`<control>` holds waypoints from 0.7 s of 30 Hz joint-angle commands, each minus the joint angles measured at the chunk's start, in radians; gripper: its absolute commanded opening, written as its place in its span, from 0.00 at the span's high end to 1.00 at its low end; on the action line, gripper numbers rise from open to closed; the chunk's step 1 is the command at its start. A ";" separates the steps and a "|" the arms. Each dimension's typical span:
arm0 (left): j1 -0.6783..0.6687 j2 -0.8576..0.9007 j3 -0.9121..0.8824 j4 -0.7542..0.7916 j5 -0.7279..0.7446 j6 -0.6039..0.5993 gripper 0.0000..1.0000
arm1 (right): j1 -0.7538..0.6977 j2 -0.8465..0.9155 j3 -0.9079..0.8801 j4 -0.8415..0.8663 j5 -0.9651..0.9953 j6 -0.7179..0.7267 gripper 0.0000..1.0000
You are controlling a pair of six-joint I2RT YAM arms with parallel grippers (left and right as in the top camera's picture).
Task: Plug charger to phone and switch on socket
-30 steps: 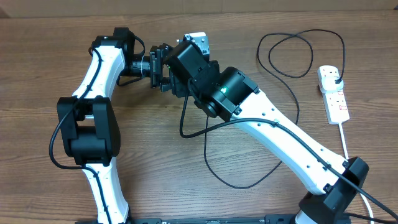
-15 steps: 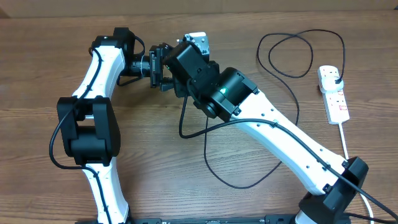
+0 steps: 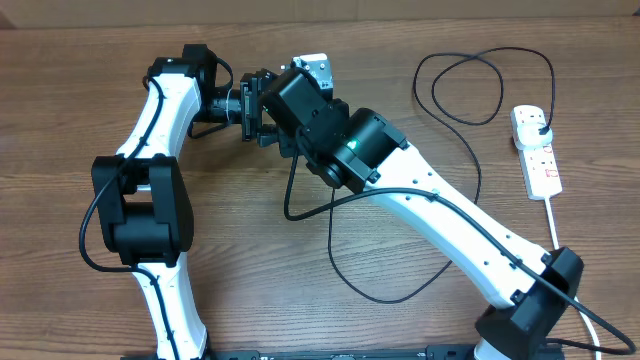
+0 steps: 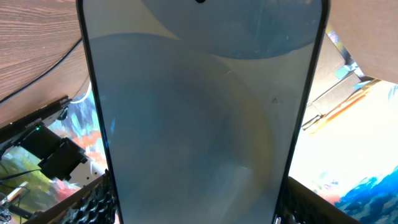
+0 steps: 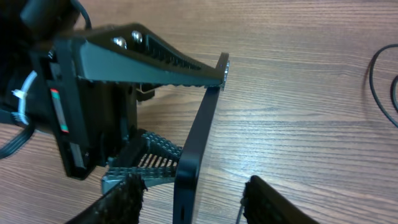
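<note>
One small change over the last second: a drift of the right arm's elbow and base toward the left of the overhead frame, bringing the wrist a touch closer to the cluster at upper centre. No shift in the left arm. As before, a firm clamp of the left pincer (image 5: 199, 111) on the phone (image 5: 196, 140), with the screen filling the left wrist view. Seemingly held up off the worktop (image 3: 100, 50), edge-on in the right wrist view. Fingers of the right pincer (image 5: 199, 202) apart, straddling the phone's near edge at the bottom of that frame; impossible to tell whether carrying the connector tip. Slack of the charger (image 3: 331, 250) trailing from under that wrist down the middle of the overhead frame. Probably the right pincer closing around the phone to grasp it, with grip unconfirmed. Power strip (image 3: 537, 150) at far right, well apart from both pincers, its switch not yet pressed.
</note>
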 commanded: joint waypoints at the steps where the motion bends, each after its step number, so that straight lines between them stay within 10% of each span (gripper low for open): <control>1: -0.006 -0.008 0.026 -0.002 0.035 -0.014 0.30 | 0.006 0.018 0.003 0.007 0.013 -0.027 0.50; 21: -0.006 -0.008 0.026 -0.002 0.009 -0.014 0.29 | 0.006 0.020 0.003 -0.024 -0.014 -0.014 0.60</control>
